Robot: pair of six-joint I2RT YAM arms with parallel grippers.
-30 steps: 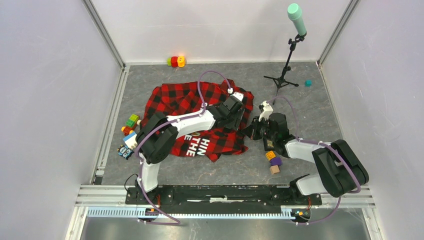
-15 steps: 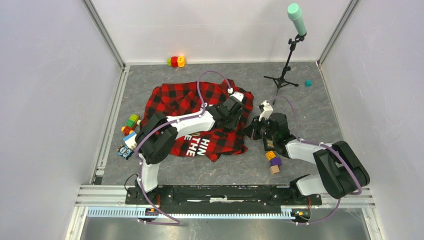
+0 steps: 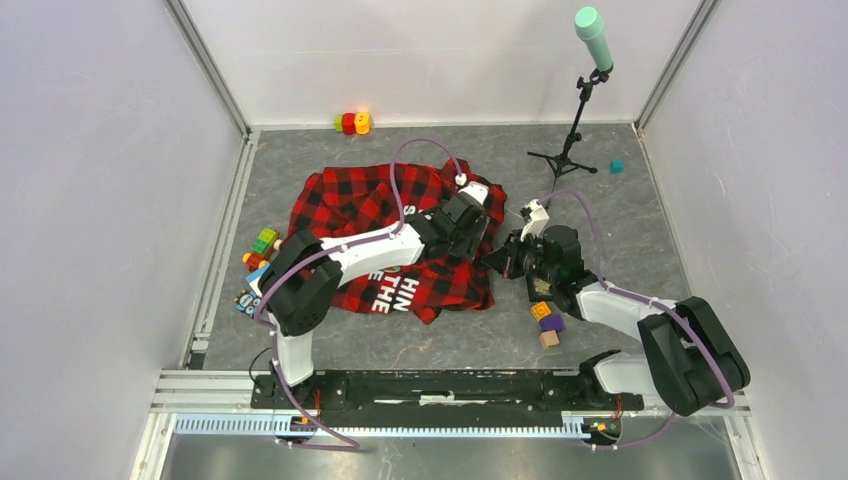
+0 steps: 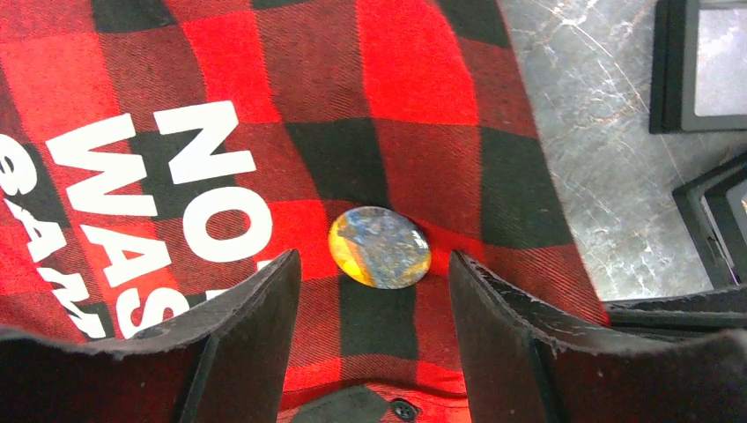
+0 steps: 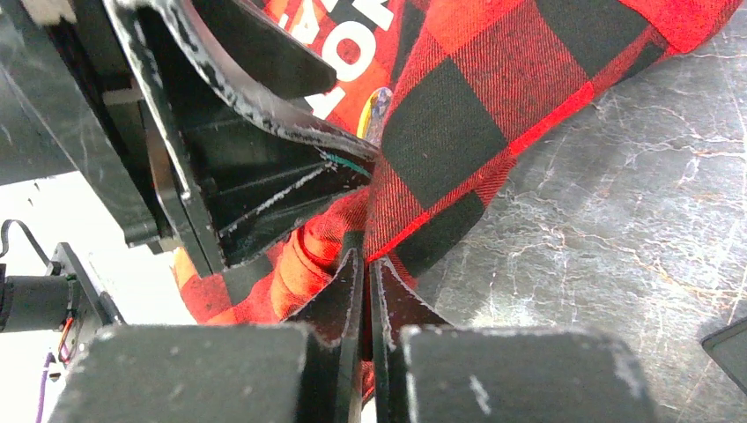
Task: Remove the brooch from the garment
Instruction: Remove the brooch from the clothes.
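Hovering low over the garment with the left gripper spread wide, one finger on each side of the brooch, close to it but apart, and nothing in its grasp. Finds the brooch, an oval mottled in blue and amber, sitting flat on the red-and-black check flannel near the garment's right-hand edge, just beside bold white block letters. Pinching a raised fold at that same edge with the right gripper, fingers pressed together on the cloth and holding it up off the grey marbled worktop. Seen from above, lies crumpled and spread across the middle of the worktop, with both arms reaching in toward its right side and the two grippers close together there. Ringed by loose coloured toy blocks: a red, yellow and green cluster against the far wall, another cluster touching the garment's left edge, and a few more blocks beside the right arm. Backed at far right by a microphone stand with a mint-green head and, near its feet, a small teal cube.
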